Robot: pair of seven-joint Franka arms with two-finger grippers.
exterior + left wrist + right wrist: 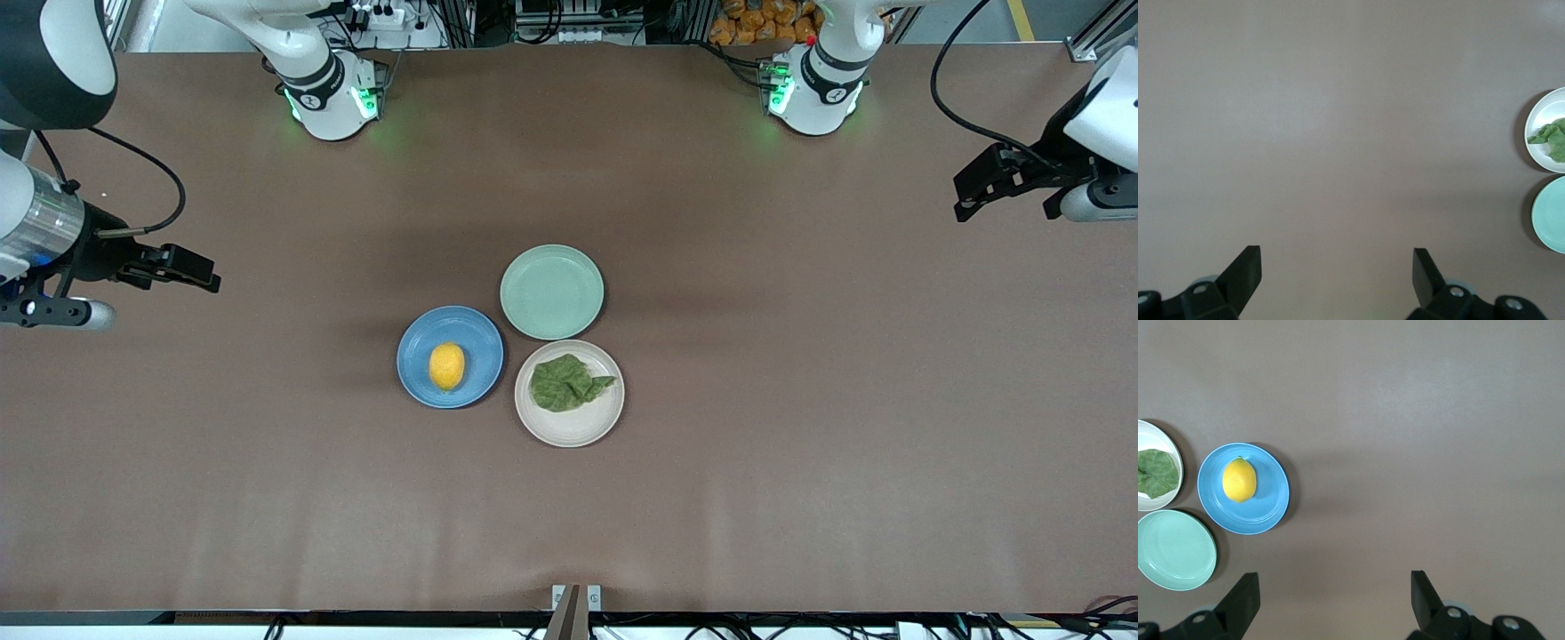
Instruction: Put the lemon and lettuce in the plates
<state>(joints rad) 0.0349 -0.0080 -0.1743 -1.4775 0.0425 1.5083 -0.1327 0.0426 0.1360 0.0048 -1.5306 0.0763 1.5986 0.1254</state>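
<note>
The lemon (pixel 447 366) lies in the blue plate (pixel 418 373) at the table's middle; both also show in the right wrist view, the lemon (pixel 1239 480) in the blue plate (pixel 1271 507). The lettuce (pixel 566 383) lies in the beige-pink plate (pixel 578 427), beside the blue plate toward the left arm's end; the left wrist view shows the lettuce (pixel 1551 136) in that plate (pixel 1538 153). My right gripper (pixel 191 271) is open and empty, up over bare table at the right arm's end. My left gripper (pixel 973 196) is open and empty, up over bare table at the left arm's end.
A pale green plate (pixel 551 292) stands empty, near the other two plates and farther from the front camera than they are. The brown table (pixel 800 444) spreads wide around the three plates. Both arm bases stand along the table's back edge.
</note>
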